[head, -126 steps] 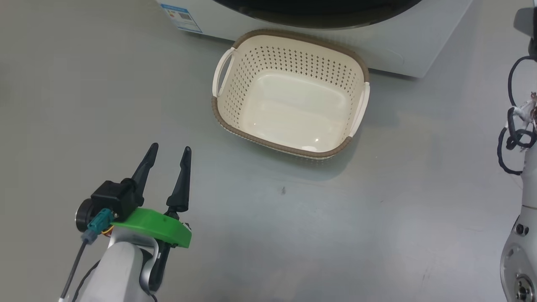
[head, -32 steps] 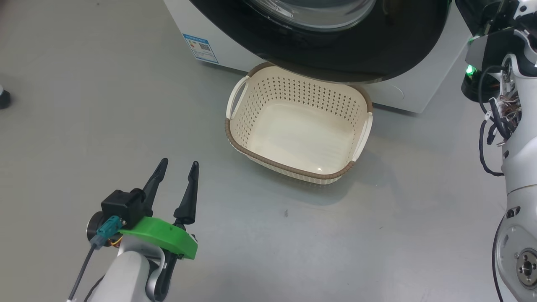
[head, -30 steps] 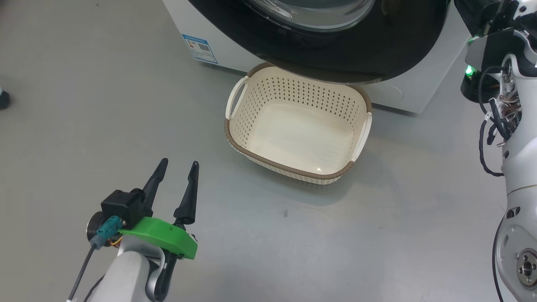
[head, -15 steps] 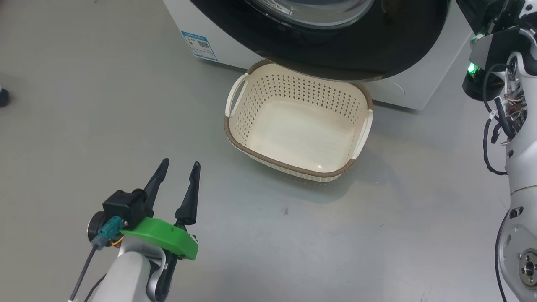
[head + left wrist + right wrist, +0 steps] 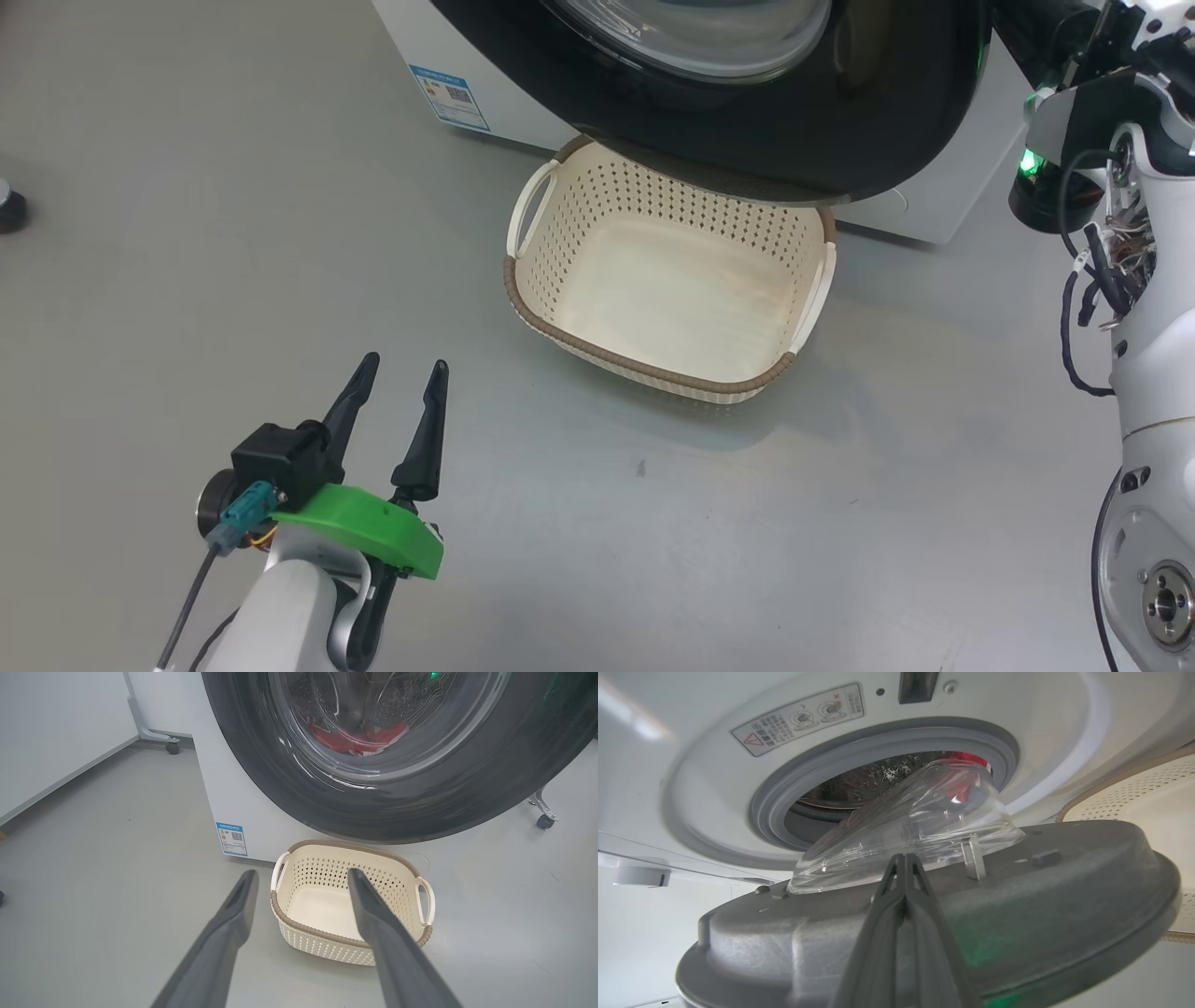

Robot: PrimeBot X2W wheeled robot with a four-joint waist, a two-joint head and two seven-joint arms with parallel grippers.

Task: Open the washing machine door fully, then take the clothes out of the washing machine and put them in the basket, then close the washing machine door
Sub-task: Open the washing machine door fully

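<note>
Underfoot, smooth grey floor [image 5: 840, 513] bears the basket [image 5: 644, 373] — left gripper [image 5: 403, 364] splayed wide, empty; right gripper [image 5: 903, 857] pinched together at the washing machine door [image 5: 1017, 896].

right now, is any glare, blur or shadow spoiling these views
Head view: sharp, soft shadow beside the basket, glossy washing machine door reflecting. Left wrist view: door rim smeared, glare streaks across the clothes. Right wrist view: shut right gripper soft, green glow on the door.
</note>
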